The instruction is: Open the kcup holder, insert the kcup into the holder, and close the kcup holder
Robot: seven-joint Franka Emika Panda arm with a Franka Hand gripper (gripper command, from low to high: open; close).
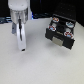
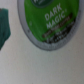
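The white robot arm hangs over the white table [image 1: 40, 67]. Its gripper [image 1: 21, 49] points down, close to the table. I cannot tell if the gripper is apart or together. The wrist view shows the kcup [image 2: 47, 22] up close, with a green top. The black kcup holder [image 1: 62, 31] sits at the exterior view's right, with its tray [image 1: 61, 35] out. Pods [image 1: 56, 22] sit in it.
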